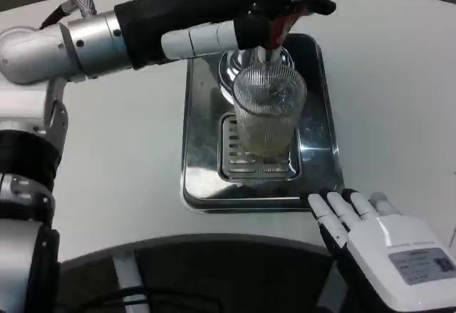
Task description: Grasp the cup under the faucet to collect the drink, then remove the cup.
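Note:
A ribbed clear cup (269, 110) stands on the slotted drip grate (242, 157) of a steel tray (203, 106), directly under the faucet (265, 55). Pale yellowish drink fills its lower part. My left arm reaches across from the left, and my left hand (285, 3) holds the faucet's red-marked handle (279, 29) above the cup. My right hand (377, 238) hovers over the table's near edge, fingers stretched out and apart, just off the tray's front right corner. It holds nothing and does not touch the cup.
The tray's raised rim (242, 202) runs between my right hand and the cup. White table surface (399, 99) spreads to the right of the tray and to its left under my left forearm (92, 42).

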Controlling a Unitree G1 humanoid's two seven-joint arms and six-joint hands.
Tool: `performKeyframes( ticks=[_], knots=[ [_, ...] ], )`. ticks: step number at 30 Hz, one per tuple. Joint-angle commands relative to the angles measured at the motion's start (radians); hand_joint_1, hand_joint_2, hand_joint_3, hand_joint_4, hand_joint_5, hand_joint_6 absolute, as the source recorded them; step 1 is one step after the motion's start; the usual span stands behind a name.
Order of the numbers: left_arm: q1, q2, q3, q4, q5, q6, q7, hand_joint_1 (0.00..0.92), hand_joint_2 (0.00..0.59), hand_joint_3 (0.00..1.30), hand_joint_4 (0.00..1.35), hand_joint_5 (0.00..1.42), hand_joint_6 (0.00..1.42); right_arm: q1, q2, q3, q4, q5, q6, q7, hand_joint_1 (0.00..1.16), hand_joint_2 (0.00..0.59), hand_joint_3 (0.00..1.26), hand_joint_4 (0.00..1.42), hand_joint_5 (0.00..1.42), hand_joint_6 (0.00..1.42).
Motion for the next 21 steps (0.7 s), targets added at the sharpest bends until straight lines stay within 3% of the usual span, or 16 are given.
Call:
performKeyframes(
  ticks=[1,10,14,21],
  knots=[
    [0.004,0.007,-0.035,0.023,0.048,-0.038,-0.038,0.0,0.087,0.01,0.0,0.06,0.01,-0.002,0.006,-0.001,0.009,0.002,0.008,-0.006,0.9,0.299,0.0,0.0,0.0,0.0],
    [0.006,0.025,-0.056,0.034,0.059,-0.085,-0.03,0.0,0.084,0.01,0.0,0.06,0.0,-0.047,0.005,-0.04,0.027,0.024,0.037,-0.021,0.9,0.293,0.0,0.0,0.0,0.0],
    [0.011,0.036,-0.064,0.032,0.06,-0.103,-0.029,0.0,0.084,0.01,0.0,0.06,0.0,-0.09,0.007,-0.083,0.051,0.07,0.068,-0.049,0.88,0.277,0.0,0.0,0.0,0.0],
    [0.018,0.051,-0.077,0.028,0.062,-0.126,-0.026,0.0,0.084,0.01,0.0,0.06,0.0,-0.133,0.011,-0.115,0.089,0.138,0.111,-0.106,0.83,0.255,0.0,0.0,0.0,0.0]
  ],
)
